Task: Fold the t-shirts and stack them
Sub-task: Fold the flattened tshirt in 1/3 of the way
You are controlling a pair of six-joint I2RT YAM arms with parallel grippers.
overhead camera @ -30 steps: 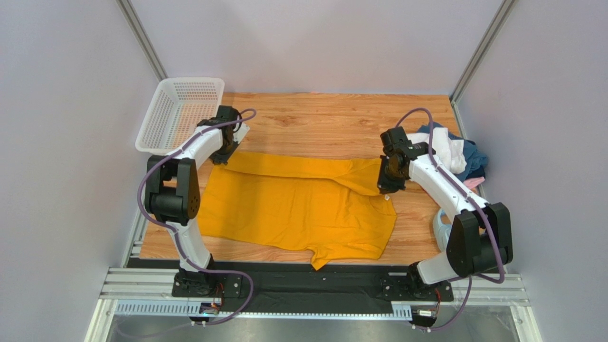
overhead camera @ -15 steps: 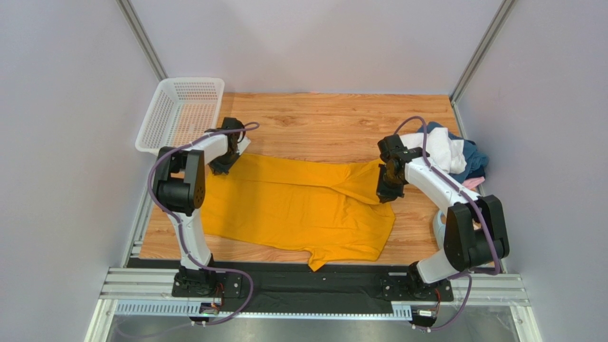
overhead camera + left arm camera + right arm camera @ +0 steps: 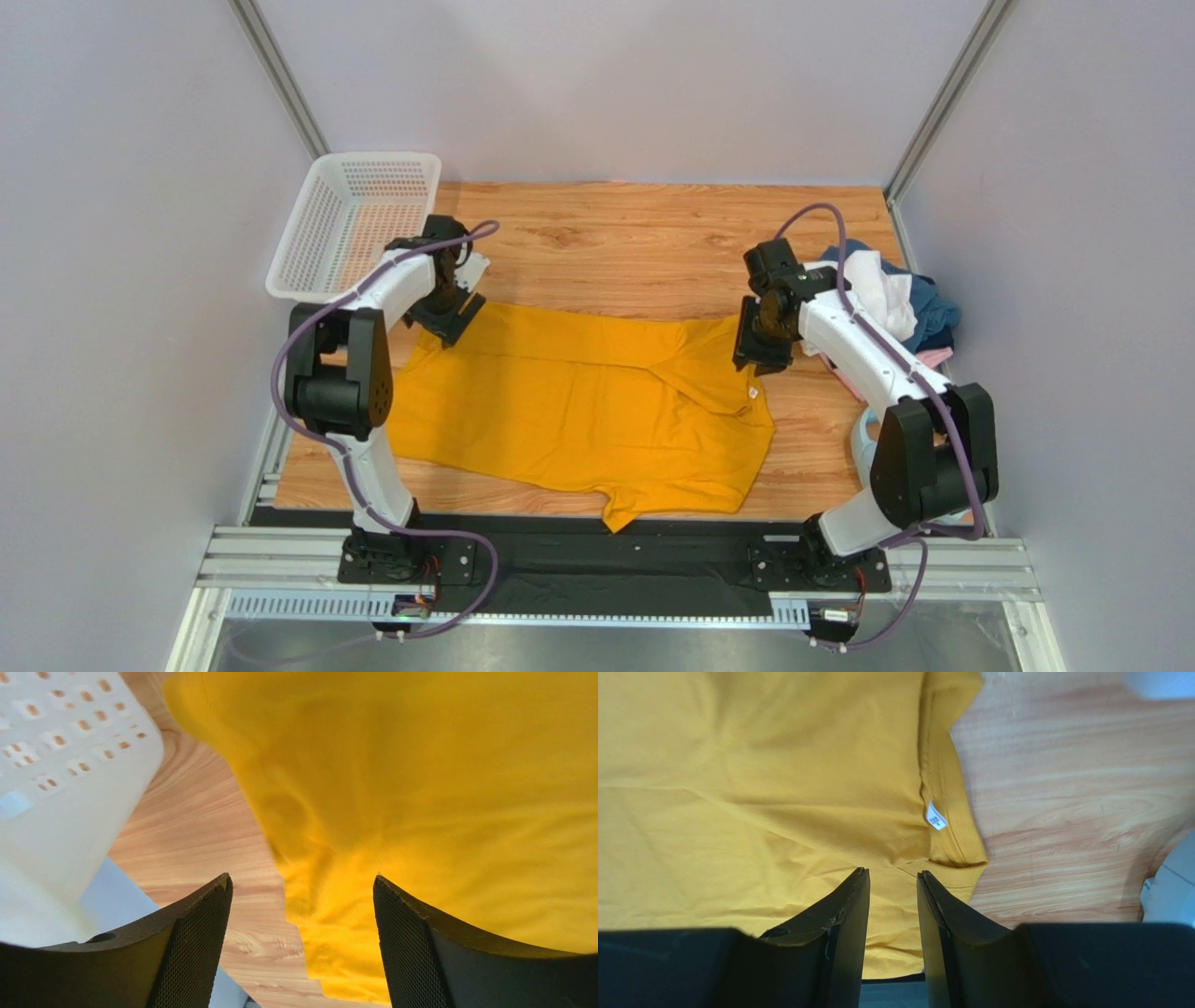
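The mustard-yellow t-shirt [image 3: 589, 406] lies spread on the wooden table [image 3: 631, 238], its far edge folded toward the front. My left gripper [image 3: 452, 311] hovers over the shirt's far left corner. In the left wrist view the left gripper [image 3: 302, 882] is wide open, with the shirt's edge [image 3: 309, 903] below and nothing between the fingers. My right gripper [image 3: 758, 350] hangs over the far right corner by the collar. In the right wrist view the right gripper [image 3: 892, 875] is slightly open and empty, above the shirt near its white label [image 3: 936, 817]. More t-shirts, white [image 3: 881, 287], dark blue [image 3: 937, 315] and pink [image 3: 929, 361], are heaped at the right edge.
A white mesh basket [image 3: 351, 224] stands at the far left corner, close to my left arm. Light-blue headphones [image 3: 867, 445] lie at the right edge beside the right arm. Grey walls enclose the table on three sides.
Both grippers were shut on the shirt's far edge and have opened and let it go. The edge now lies on the table, and the left gripper has moved slightly down while the right has stayed at the same height.
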